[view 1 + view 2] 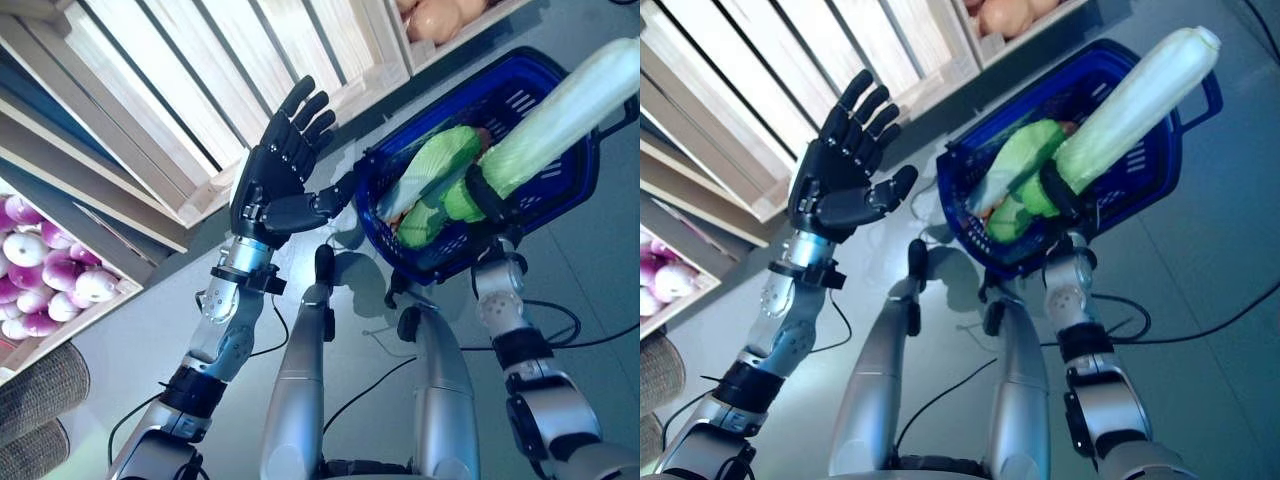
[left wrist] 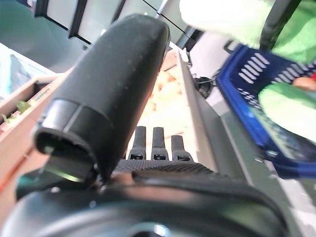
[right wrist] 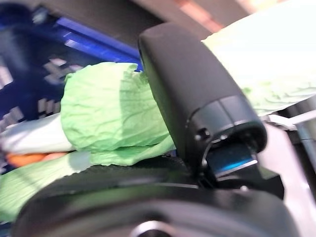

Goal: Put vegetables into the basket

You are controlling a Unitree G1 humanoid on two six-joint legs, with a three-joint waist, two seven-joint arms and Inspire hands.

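Left eye view shows the right hand [image 1: 487, 195] clenched around a long pale-green napa cabbage [image 1: 560, 110] held above the blue plastic basket [image 1: 570, 190] of greens, while the left hand [image 1: 272, 170] hangs spread, holding nothing.

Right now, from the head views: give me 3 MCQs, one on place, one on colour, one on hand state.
1. Where is the cabbage held by the right robot hand?
A. Over the basket
B. In a wooden crate
C. On the floor

2. The basket is:
A. Red
B. Blue
C. White

3. The left robot hand is:
A. Closed on a cabbage
B. Fisted, empty
C. Open, empty

Key: 1 A, it slants above the basket's rim; 2 B, blue walls; 3 C, fingers spread straight, nothing in the palm.
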